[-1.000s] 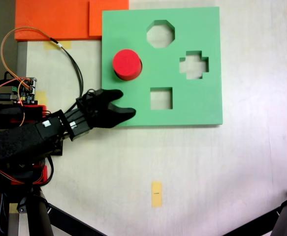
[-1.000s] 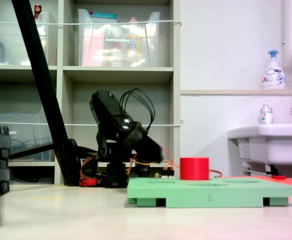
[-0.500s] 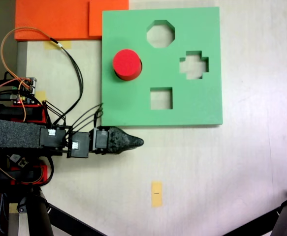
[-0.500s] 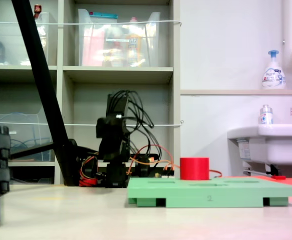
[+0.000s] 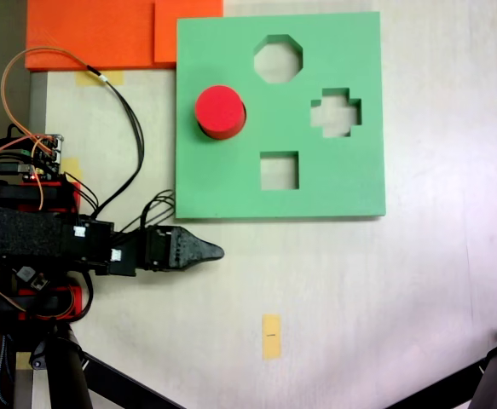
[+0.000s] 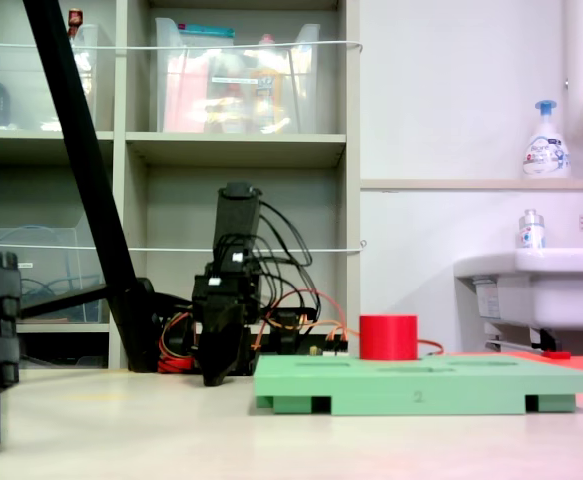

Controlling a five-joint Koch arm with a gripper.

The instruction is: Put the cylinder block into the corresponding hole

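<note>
View from above, block: the red cylinder block point(image 5: 220, 111) stands on the left part of the green foam board point(image 5: 350, 183), over the spot where its round hole would be; the hole itself is covered and cannot be seen.
View from above, other cutouts: an octagonal cutout point(image 5: 278, 58), a cross-shaped cutout point(image 5: 336, 112) and a square cutout point(image 5: 279, 170) are open and empty.
View from above, gripper: the gripper point(image 5: 207, 251) lies on the table point(image 5: 384, 307) just below the board's lower left corner, pointing right, apart from the block; only one dark tip shows, so I cannot tell if it is open or closed.
View from above, surroundings: orange foam sheets point(image 5: 95, 34) touch the board's upper left; a small yellow tape strip point(image 5: 271, 336) lies below; wires point(image 5: 120, 111) loop from the arm's base.
Side view, block: the block point(image 6: 388, 337) rises well above the board's point(image 6: 426, 385) top surface.
Side view, gripper: the gripper point(image 6: 214, 372) hangs low, tip near the table, left of the board.
Side view, background: shelves point(image 6: 236, 150), a sink point(image 6: 536, 285) and a soap bottle point(image 6: 545, 140) stand behind.
</note>
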